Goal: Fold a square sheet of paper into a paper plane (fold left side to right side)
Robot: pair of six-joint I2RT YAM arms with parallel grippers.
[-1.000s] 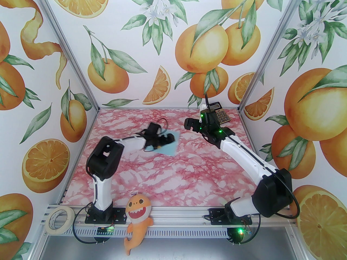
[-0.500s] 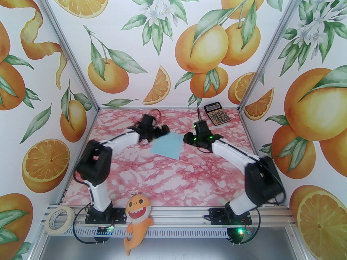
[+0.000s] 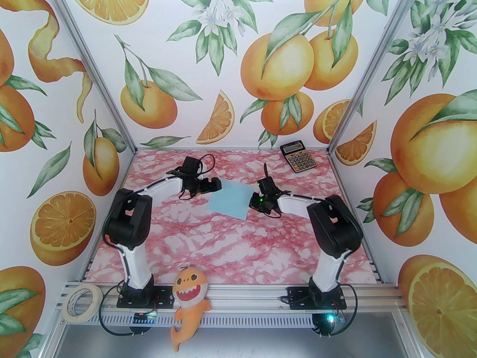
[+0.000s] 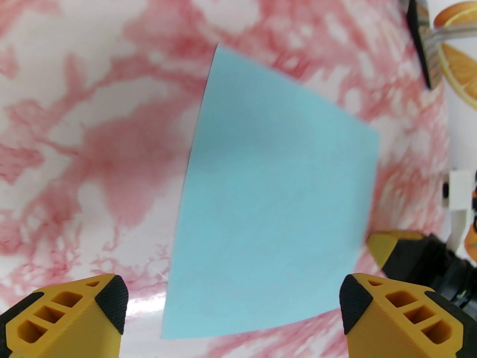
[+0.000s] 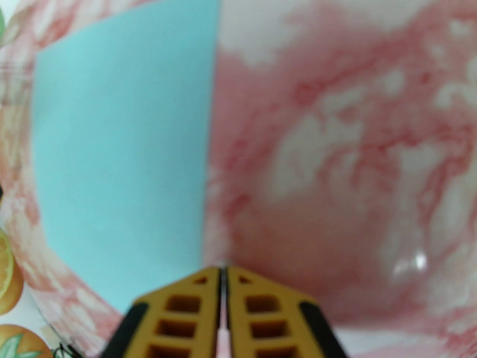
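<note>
The square sheet of paper (image 3: 229,200) is pale light-blue and lies flat and uncreased on the pink marbled table, a little back of centre; a paper plane is out of view. My left gripper (image 3: 217,185) stands open at the sheet's back-left corner. In the left wrist view the sheet (image 4: 272,214) spreads between and beyond my left gripper's (image 4: 234,304) wide-apart yellow fingertips. My right gripper (image 3: 253,202) is shut, low at the sheet's right edge. In the right wrist view my right gripper (image 5: 222,270) has its tips pressed together just beside the sheet (image 5: 123,155), with nothing seen between them.
A black-and-gold calculator (image 3: 299,157) lies at the back right corner, its edge also in the left wrist view (image 4: 423,43). An orange plush shark (image 3: 190,297) and a roll of tape (image 3: 82,303) sit on the front rail. Printed walls enclose three sides.
My right arm came down from beside the calculator to the sheet's right edge and its gripper shut. My left gripper drew back off the sheet, uncovering it.
</note>
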